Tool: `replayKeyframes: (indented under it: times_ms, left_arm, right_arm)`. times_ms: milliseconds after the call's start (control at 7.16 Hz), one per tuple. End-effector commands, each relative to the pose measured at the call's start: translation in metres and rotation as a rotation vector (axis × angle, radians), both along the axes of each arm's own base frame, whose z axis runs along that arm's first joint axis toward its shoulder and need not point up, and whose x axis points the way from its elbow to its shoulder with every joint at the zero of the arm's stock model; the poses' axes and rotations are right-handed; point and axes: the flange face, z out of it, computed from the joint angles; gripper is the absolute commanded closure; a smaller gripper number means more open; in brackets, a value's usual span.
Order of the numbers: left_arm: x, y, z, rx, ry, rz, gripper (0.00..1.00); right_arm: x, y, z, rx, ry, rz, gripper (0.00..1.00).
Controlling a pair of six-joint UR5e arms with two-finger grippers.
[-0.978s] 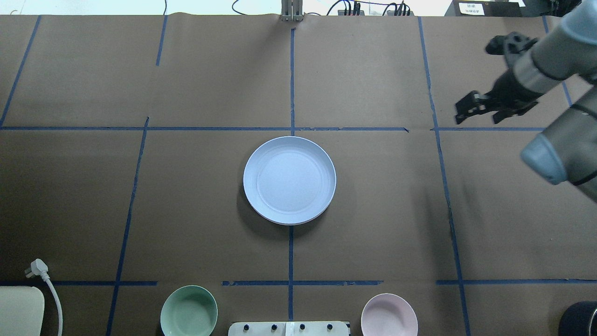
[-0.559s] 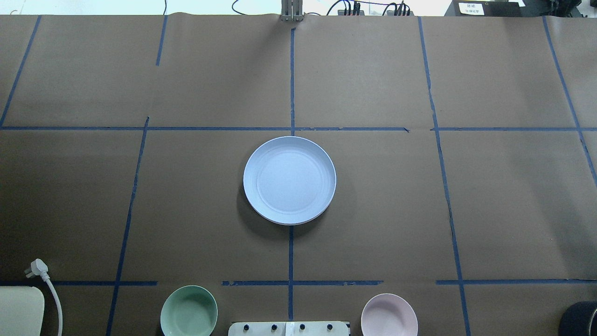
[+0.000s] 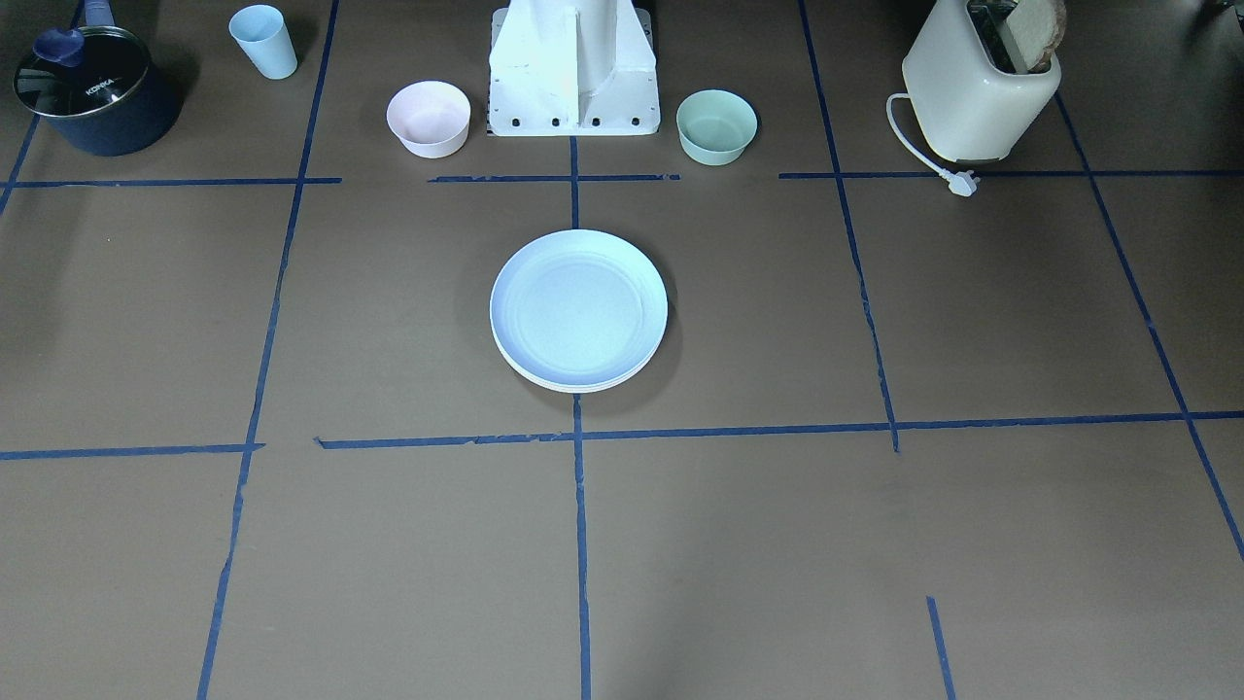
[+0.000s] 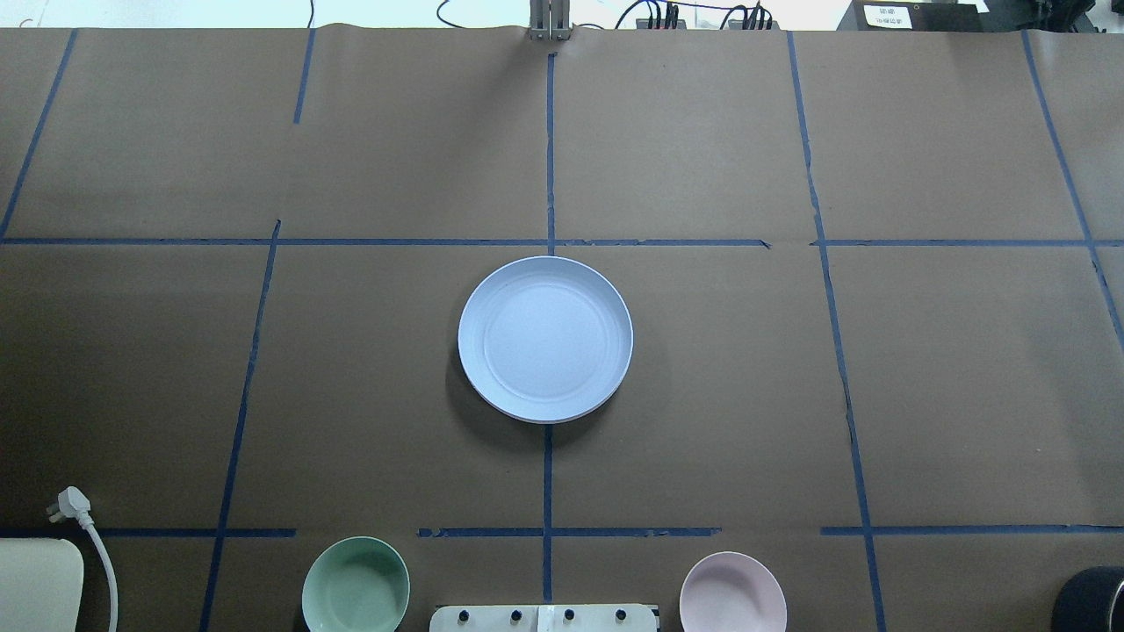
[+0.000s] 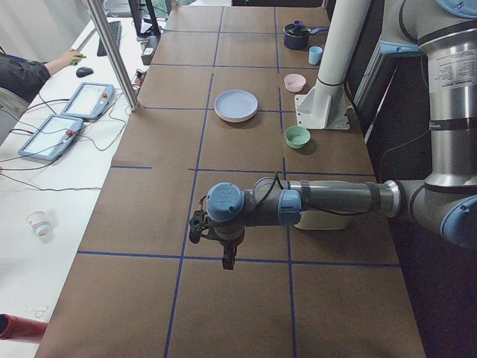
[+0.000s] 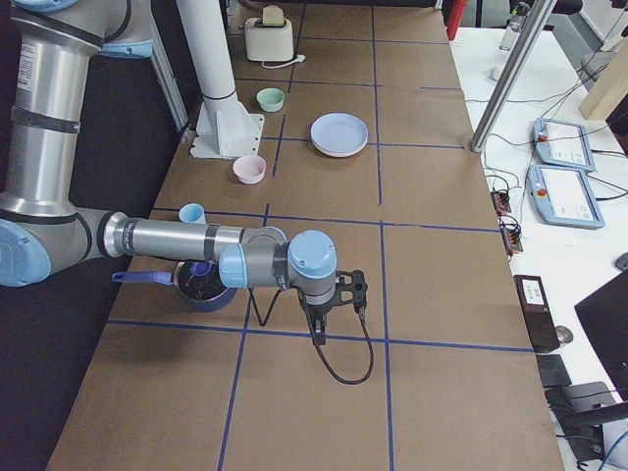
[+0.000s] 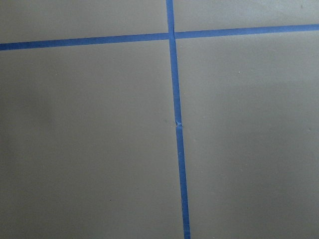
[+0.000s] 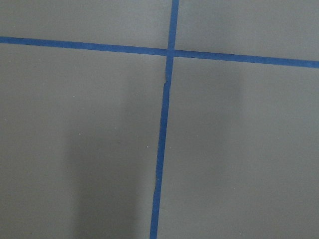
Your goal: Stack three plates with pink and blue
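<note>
A pale blue plate (image 4: 544, 338) lies at the table's middle and tops a stack. In the front-facing view (image 3: 578, 309) a cream-white rim (image 3: 569, 385) shows under it. The pink plate is hidden. The stack also shows far off in the left side view (image 5: 235, 104) and the right side view (image 6: 340, 132). My left gripper (image 5: 198, 226) hangs over bare table far from the plates; it is open. My right gripper (image 6: 349, 290) hangs likewise over bare table at the other end; it is open. Both wrist views show only brown paper and blue tape.
A pink bowl (image 3: 429, 117) and a mint bowl (image 3: 716, 124) flank the robot base (image 3: 573, 68). A pale blue cup (image 3: 264, 41) and a dark pot (image 3: 92, 89) stand on the robot's right. A cream toaster (image 3: 980, 92) with its plug stands on its left.
The right arm and its gripper, at the overhead view's upper right one second ago, have gone out of that view. The plate stack has not moved.
</note>
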Motion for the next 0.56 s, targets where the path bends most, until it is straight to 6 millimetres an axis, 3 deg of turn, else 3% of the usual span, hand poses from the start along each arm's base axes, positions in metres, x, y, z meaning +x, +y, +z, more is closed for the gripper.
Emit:
replayKeyframes:
  times_ms: [0, 419]
  left_arm:
    - [0.0001, 0.0001, 0.0002, 0.000, 0.000, 0.000, 0.00]
    - [0.0002, -0.0002, -0.0022, 0.004, 0.001, 0.000, 0.00]
  right_arm:
    - [0.0000, 0.0013, 0.0016, -0.007, -0.006, 0.005, 0.00]
    - [-0.0024, 0.0009, 0.0016, -0.007, -0.006, -0.001, 0.00]
